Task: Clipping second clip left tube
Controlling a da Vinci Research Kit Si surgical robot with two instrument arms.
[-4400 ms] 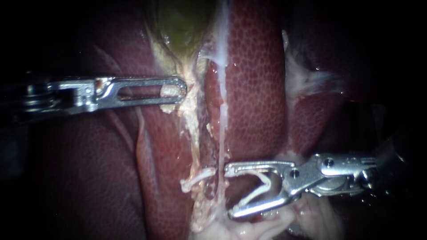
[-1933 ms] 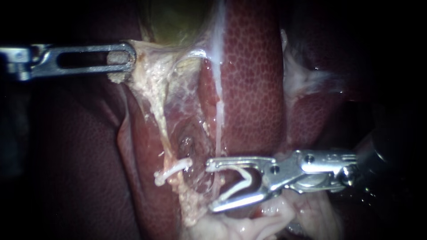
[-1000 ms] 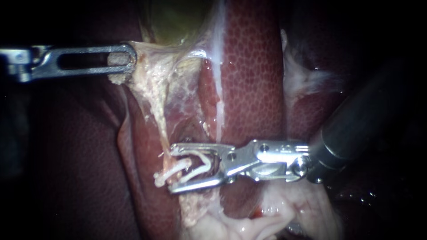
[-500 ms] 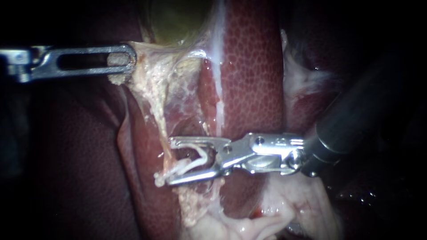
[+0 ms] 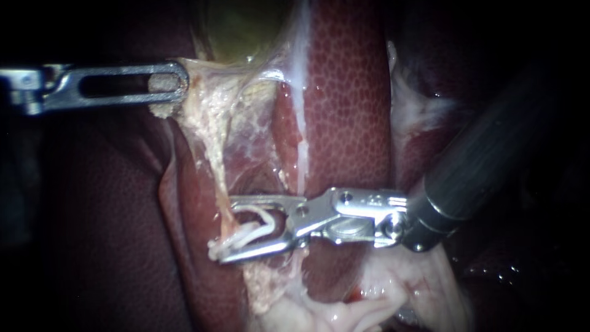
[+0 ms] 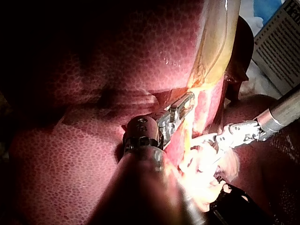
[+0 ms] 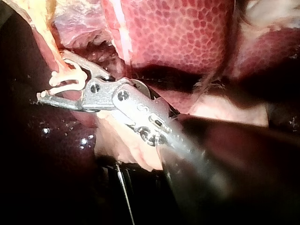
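Observation:
My left instrument comes in from the left, its jaws shut on pale tissue at the neck of the greenish gallbladder, holding it stretched leftward. From that tissue the left tube runs down as a thin pale strand. My right instrument reaches in from the right with its jaws standing apart on either side of this tube. They hold a white V-shaped clip. Another white clip sits on the tube by the lower jaw. The right wrist view shows the same jaws with the held clip.
Dark red liver lies on both sides of the tube. A second thin pale strand runs down to the right of it. Pale loose tissue bunches below the right instrument. The left wrist view shows printed paper beyond the organ.
My left instrument pulled the gallbladder neck up and left, then held still. The right instrument carried its clip leftward from the right strand until its jaws straddled the left tube beside the seated clip.

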